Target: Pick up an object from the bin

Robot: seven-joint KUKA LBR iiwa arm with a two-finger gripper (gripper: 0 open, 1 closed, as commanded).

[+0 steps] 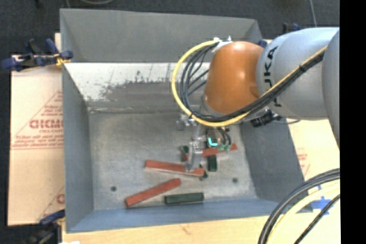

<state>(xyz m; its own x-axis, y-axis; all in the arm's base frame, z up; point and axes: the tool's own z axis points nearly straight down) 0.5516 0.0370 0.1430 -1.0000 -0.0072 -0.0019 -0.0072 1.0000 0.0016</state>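
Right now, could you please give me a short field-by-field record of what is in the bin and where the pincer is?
container: grey metal bin
pincer: low over the middle of the bin floor
nearest thing: upper red-brown bar, lying flat, its right end under the pincer
second thing: lower red-brown bar, flat, slanted, nearer the front wall
third thing: dark green bar, flat, just right of the lower bar's end
held thing: cannot tell
task state: no thing lifted yet
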